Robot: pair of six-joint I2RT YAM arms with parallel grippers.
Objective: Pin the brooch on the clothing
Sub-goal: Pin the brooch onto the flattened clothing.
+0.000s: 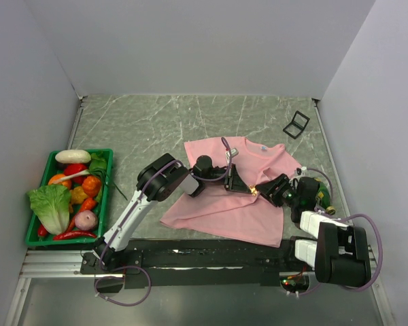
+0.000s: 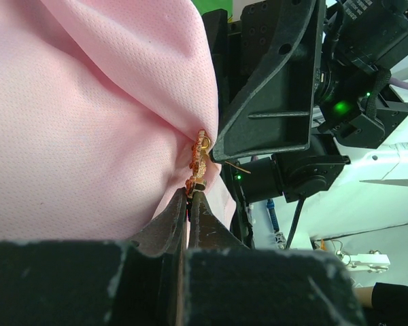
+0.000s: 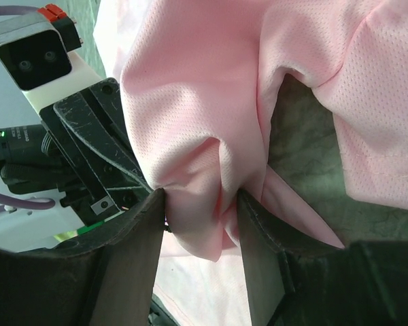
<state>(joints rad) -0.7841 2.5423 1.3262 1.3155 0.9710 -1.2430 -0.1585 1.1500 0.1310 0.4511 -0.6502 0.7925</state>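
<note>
- Just right of the desk's (image 1: 156, 129) middle, the shirt (image 1: 238, 204) lies well apart from the basket (image 1: 106, 210) at the left edge.
- Left claw (image 2: 190, 195), closed, holds the brooch (image 2: 200, 159) against a raised fold.
- Right claw (image 3: 197, 204), reaching inward, is part open around that fold.

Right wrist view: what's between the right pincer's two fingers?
A bunched fold of the pink T-shirt fills the gap of the right pincer, loose between both fingers. The right wrist view shows it.

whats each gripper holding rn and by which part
The left gripper is shut on the brooch, pinching the end nearest its fingers. The right gripper holds nothing yet; a bunched fold of the pink T-shirt lies between its part-open fingers.
</note>
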